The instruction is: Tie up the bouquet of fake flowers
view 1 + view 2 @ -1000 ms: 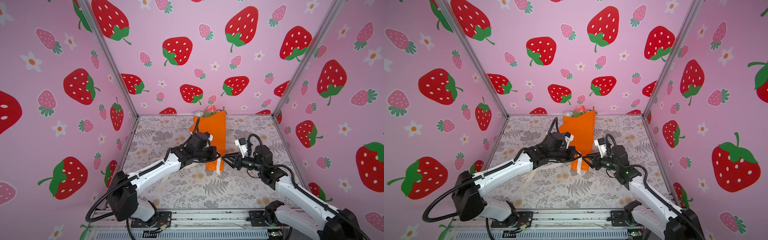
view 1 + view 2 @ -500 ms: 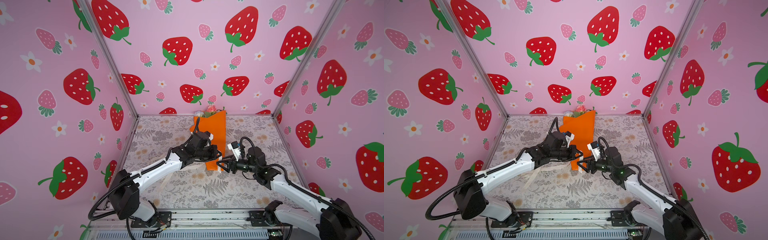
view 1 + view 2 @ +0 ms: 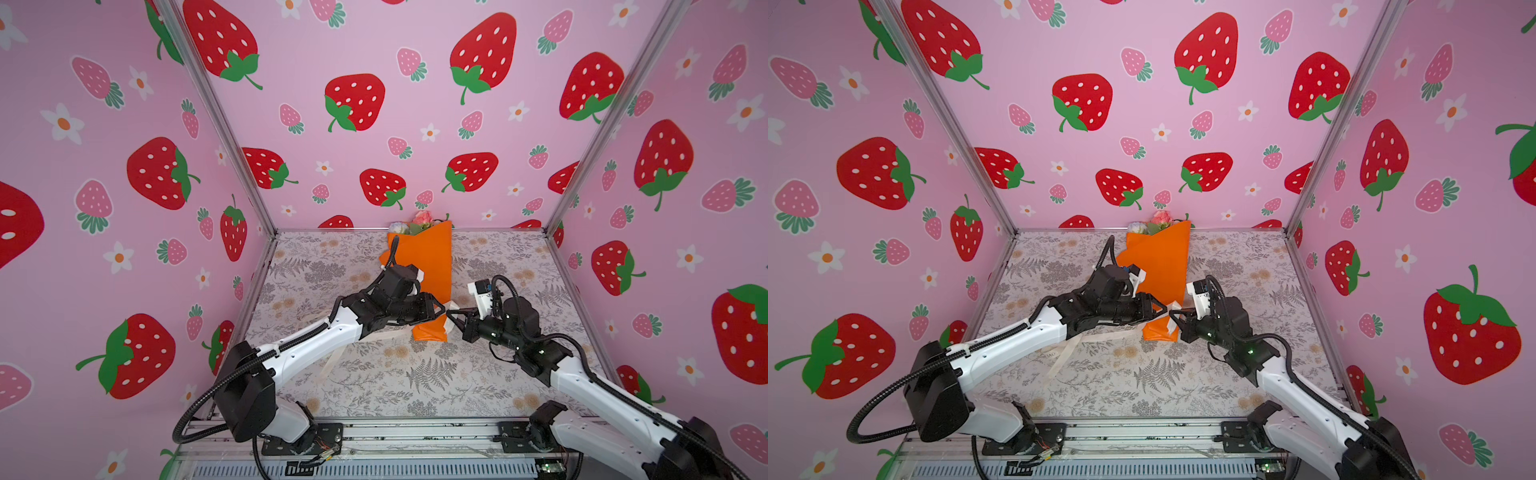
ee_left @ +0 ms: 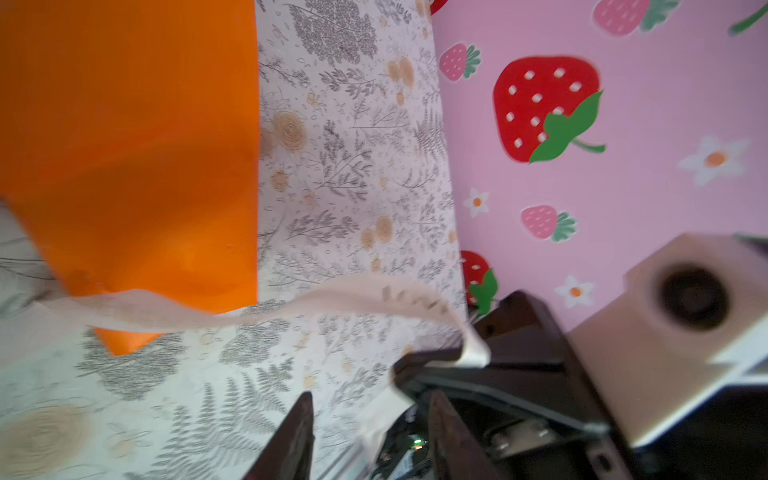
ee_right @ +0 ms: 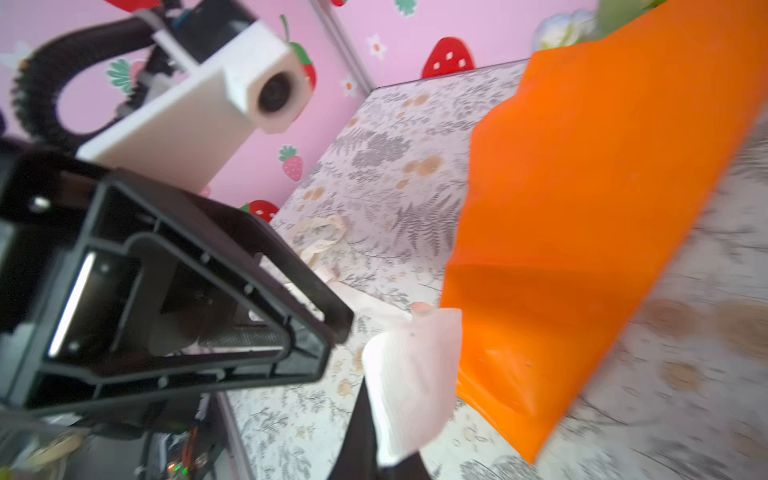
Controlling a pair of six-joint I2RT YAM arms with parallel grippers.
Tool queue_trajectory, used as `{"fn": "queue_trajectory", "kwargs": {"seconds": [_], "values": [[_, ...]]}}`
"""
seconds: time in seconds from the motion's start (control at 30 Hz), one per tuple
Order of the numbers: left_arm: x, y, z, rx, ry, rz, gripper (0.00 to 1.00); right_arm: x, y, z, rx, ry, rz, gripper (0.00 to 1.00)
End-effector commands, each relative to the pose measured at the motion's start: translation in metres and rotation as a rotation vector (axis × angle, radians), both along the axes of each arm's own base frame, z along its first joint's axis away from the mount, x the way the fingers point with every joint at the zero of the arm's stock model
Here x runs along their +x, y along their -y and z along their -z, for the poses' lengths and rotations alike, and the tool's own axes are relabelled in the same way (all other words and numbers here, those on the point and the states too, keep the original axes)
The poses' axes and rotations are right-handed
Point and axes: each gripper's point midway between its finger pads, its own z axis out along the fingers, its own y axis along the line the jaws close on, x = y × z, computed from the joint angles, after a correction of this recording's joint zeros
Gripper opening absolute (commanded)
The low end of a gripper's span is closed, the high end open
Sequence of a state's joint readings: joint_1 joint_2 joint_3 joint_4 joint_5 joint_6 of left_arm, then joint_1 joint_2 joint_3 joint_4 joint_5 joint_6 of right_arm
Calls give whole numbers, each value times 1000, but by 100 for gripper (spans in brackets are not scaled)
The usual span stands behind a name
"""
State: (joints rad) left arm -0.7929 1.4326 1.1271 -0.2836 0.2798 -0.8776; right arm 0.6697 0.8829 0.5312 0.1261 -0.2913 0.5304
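Observation:
The bouquet of fake flowers lies in an orange paper wrap [image 3: 428,266] [image 3: 1163,266], with pink and white heads [image 3: 419,222] [image 3: 1158,220] showing at the back wall. A cream ribbon [image 4: 340,297] runs over the wrap's narrow end. My right gripper [image 3: 451,318] [image 3: 1173,320] [image 5: 390,453] is shut on the ribbon's end [image 5: 411,382], just right of that narrow end. My left gripper [image 3: 440,309] [image 3: 1163,309] [image 4: 370,440] faces it tip to tip. It is open, and a loose strip of ribbon passes between its fingers [image 4: 291,440].
The ribbon's other length [image 3: 332,361] [image 3: 1059,357] trails over the floral table cover [image 3: 415,386] under my left arm. Pink strawberry walls close in the left, back and right sides. A metal rail [image 3: 374,432] runs along the front edge.
My right gripper has moved left to my left gripper and shut on the ribbon end. My left gripper, shut earlier, has opened and let the ribbon go.

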Motion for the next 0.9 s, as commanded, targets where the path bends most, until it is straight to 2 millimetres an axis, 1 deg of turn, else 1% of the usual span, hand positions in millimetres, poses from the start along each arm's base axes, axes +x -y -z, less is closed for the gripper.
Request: {"fn": "queue_trajectory", "kwargs": {"seconds": [0.0,0.07,0.1,0.17,0.23,0.27,0.37,0.43,0.53,0.57,0.67,0.73,0.87], "values": [[-11,-74,35,280,-5,-152,61,15,47,-16,-103,89,243,0],[-20,-116,60,409,-48,-218,63,14,63,-32,-102,136,303,0],[-25,-141,73,476,-85,-262,64,13,69,-41,-98,160,327,0],[-34,-178,94,567,-149,-313,64,11,79,-56,-92,204,360,0],[-41,-203,112,611,-201,-326,64,8,85,-67,-88,237,379,0],[-43,-211,118,621,-223,-321,64,8,87,-70,-88,248,381,0],[-36,-217,125,644,-216,-269,64,7,84,-73,-93,252,365,0],[-28,-219,125,691,-199,-234,65,8,79,-67,-100,236,346,0],[-16,-237,124,866,-196,-212,65,9,73,-61,-98,208,322,0],[-13,-238,127,902,-197,-181,65,9,71,-60,-94,204,317,0],[-5,-232,135,944,-218,-81,65,10,71,-59,-90,199,319,0],[-3,-221,143,923,-236,-2,65,10,72,-59,-95,202,325,0],[-1,-213,157,933,-285,72,62,11,75,-59,-102,203,341,0]]}}
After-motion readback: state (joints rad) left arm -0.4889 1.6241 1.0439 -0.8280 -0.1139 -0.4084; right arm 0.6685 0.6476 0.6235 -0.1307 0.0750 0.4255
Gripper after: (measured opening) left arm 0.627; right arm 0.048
